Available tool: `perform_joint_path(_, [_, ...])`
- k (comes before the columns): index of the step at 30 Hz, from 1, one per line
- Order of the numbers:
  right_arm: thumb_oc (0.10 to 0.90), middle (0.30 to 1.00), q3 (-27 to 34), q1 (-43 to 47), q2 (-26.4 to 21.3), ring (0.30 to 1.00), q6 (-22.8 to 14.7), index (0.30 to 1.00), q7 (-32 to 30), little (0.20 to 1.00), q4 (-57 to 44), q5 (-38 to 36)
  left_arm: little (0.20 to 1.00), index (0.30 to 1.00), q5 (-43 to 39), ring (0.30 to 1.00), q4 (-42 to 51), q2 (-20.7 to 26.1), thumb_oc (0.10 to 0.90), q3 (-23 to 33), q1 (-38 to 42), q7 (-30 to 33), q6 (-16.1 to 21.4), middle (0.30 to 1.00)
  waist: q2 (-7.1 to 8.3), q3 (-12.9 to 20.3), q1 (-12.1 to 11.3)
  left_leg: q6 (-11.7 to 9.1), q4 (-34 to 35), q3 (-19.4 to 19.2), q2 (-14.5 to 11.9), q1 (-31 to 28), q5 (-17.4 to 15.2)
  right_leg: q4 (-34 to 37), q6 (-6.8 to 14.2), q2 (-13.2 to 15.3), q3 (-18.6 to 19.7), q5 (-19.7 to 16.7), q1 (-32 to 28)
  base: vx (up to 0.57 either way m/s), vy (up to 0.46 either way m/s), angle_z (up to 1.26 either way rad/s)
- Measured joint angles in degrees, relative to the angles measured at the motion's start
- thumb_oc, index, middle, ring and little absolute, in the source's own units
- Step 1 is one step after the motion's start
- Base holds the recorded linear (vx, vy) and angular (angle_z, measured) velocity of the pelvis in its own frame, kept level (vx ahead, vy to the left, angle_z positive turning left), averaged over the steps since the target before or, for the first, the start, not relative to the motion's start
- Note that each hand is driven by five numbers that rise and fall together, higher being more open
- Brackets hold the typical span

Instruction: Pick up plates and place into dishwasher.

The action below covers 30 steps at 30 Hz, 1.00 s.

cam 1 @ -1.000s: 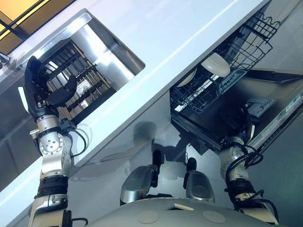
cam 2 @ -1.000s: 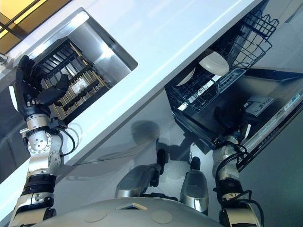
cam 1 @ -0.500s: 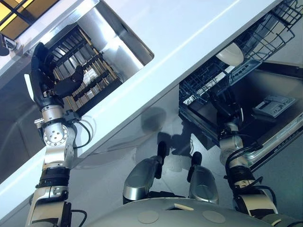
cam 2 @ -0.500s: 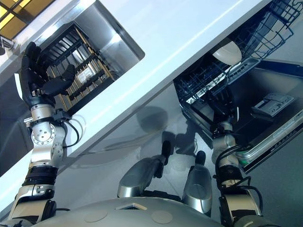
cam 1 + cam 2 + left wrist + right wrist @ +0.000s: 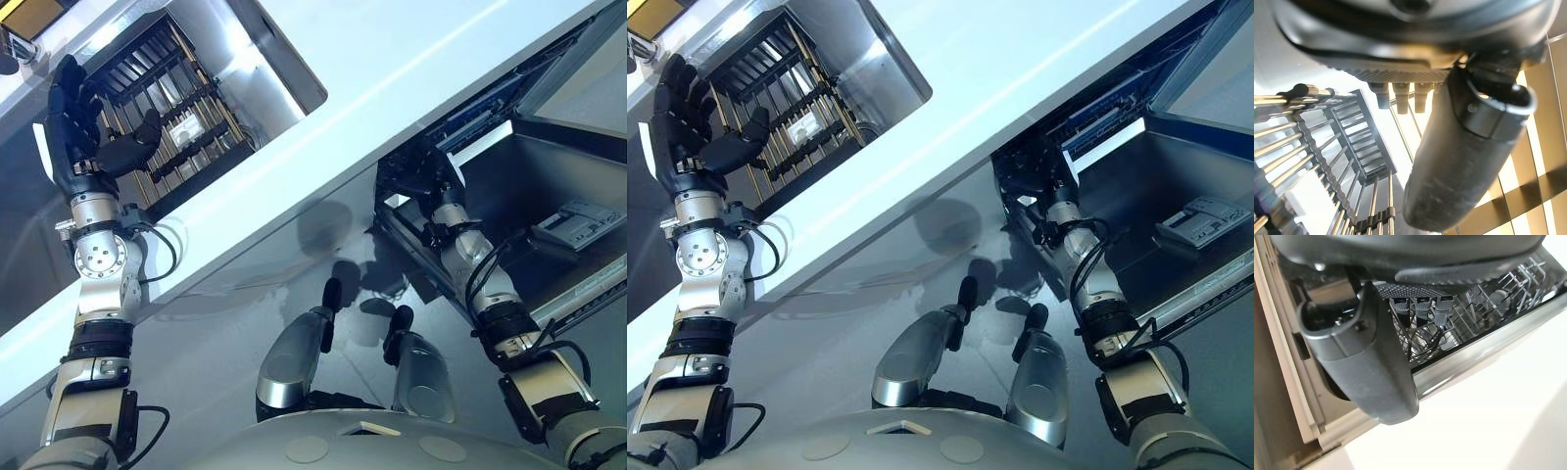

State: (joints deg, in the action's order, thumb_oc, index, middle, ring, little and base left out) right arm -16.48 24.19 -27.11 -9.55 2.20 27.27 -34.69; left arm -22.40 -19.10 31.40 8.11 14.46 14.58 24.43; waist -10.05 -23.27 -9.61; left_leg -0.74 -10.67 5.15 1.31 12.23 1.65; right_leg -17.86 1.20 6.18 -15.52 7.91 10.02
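We are seeing one sink [image 5: 284, 73], one drying rack [image 5: 167, 108] inside it, one tabletop [image 5: 411, 59], one dishwasher [image 5: 549, 186], and two robot hands: left robot hand [image 5: 78, 122], right robot hand [image 5: 1036, 174].

Bright light washed the white surface [image 5: 411, 59] with glare; soft shadows fell on the floor [image 5: 225, 333] below. Both wrist views were fairly sharp up close.

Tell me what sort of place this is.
Most likely a kitchen: a white countertop with a steel sink holding a dish rack, and beneath it an open dishwasher with a wire rack.
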Motion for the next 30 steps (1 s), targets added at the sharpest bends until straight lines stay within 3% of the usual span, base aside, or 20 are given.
perform_joint_path(8, [0.8,0.9,0.34,0.76,-0.18,0.9,-0.98,0.9,2.07,0.9,7.25,-2.1,0.9,0.9,-0.05,0.9,0.29,2.94,0.8,-0.99,1.4,-0.36,-0.64,0.9,2.02,-1.31,-0.11,-0.54,0.0,1.32,-0.46,-2.21,-0.32,0.9,-0.11,-0.46,-2.11,-0.07,-3.2,-0.03,-0.081,0.11])
perform_joint_path(11, [0.8,0.9,4.9,-3.0,2.95,0.9,-3.31,0.9,2.79,0.9,7.17,-1.87,0.9,0.9,-0.04,0.9,0.82,4.07,0.8,0.31,0.25,-0.33,-0.7,0.9,3.4,-1.26,-0.13,-0.58,0.02,1.03,-0.21,-2.56,-0.54,1.74,-0.25,-0.37,-1.62,-0.17,-3.67,-0.06,-0.002,-0.03])
perform_joint_path(15, [0.8,0.9,8.78,-11.59,6.31,0.9,-6.61,0.9,5.72,0.9,5.3,0.71,0.9,0.9,-0.05,0.9,2.04,5.39,0.8,6.18,-4.7,-0.19,-0.7,0.9,5.28,-1.11,0.55,0.0,0.04,-0.58,-0.22,-2.64,-0.97,3.5,-0.26,-0.77,0.8,-0.81,-3.71,-0.06,-0.013,-0.15])
perform_joint_path(20, [0.8,0.9,15.7,-19.37,6.49,0.9,-7.23,0.9,4.46,0.9,5.05,2.91,0.9,0.9,-0.14,0.9,2.65,5.34,0.8,10.4,-9.9,-0.13,-0.72,0.9,5.67,-1.05,2.12,0.53,0.25,-2.02,-0.35,-2.49,-1.28,7.01,0.44,-1.28,2.55,-2.98,-4.33,-0.07,-0.048,-0.17])
perform_joint_path(26, [0.8,0.9,26.28,-22.16,5.68,0.9,-9.71,0.9,2.33,0.9,2.82,2.7,0.9,0.9,-0.11,0.9,2.28,5.26,0.8,13.24,-13.2,-1.87,-0.56,0.9,6.09,-0.45,4.57,0.77,1.38,-3.78,-0.87,-2.59,-0.99,9.36,0.49,-1.89,4.31,-4.63,-4.36,-0.05,-0.067,-0.14])
perform_joint_path(30, [0.8,0.9,28.19,-21.97,5.01,0.9,-9.81,0.9,0.69,0.9,3.11,2.01,0.9,0.9,-0.06,0.9,1.09,5.7,0.8,13.6,-13.67,-3.05,-0.76,0.9,7.02,1.18,4.88,0.65,2.76,-4.38,-1.17,-3.82,-0.51,9.56,0.43,-2.02,5.19,-4.67,-4.55,0.01,-0.076,-0.07])
